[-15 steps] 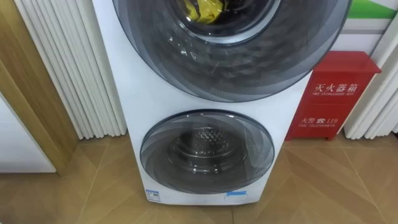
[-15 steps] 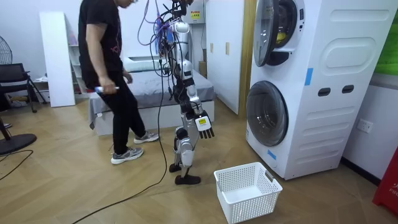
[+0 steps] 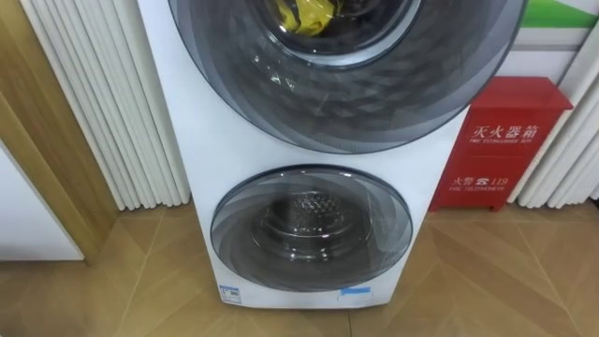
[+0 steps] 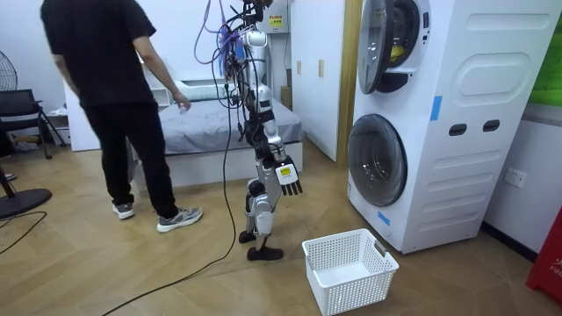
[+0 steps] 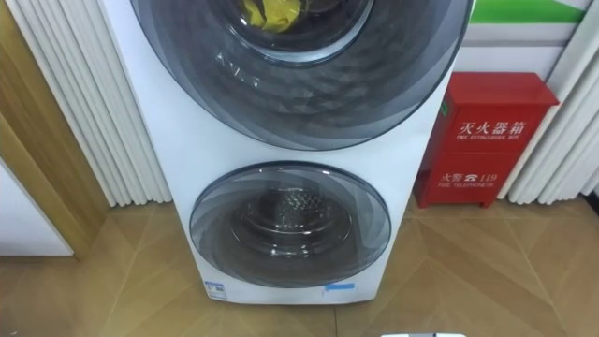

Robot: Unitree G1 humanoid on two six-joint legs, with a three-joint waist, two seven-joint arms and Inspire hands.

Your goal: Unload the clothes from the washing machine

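A crumpled yellow cloth [image 3: 304, 14] lies inside the upper drum of the tall white stacked washing machine [image 3: 184, 140], at the very top edge of my head view. I count two round dark-glass doors. The upper door [image 4: 375, 44] stands swung out from the front in the room view. The lower door [image 3: 311, 227] sits flush, with a steel drum behind its glass.

Just beside the machine on its right stands one red metal fire-extinguisher box [image 3: 505, 140]. On its left, white vertical slats [image 3: 103, 94] and a wooden door frame [image 3: 51, 159] close that side.

In the room view the robot stands on the wooden floor [image 4: 176, 263] facing the machine, with open floor between them. One white lattice plastic basket [image 4: 349, 268] sits near its feet, just off the machine's front corner. The robot's right hand [image 4: 288, 178] hangs beside its hip, fingers straight and slightly spread, holding nothing. One person in black [image 4: 101, 88] stands behind the robot by a grey bed [image 4: 198, 136], back to the camera.
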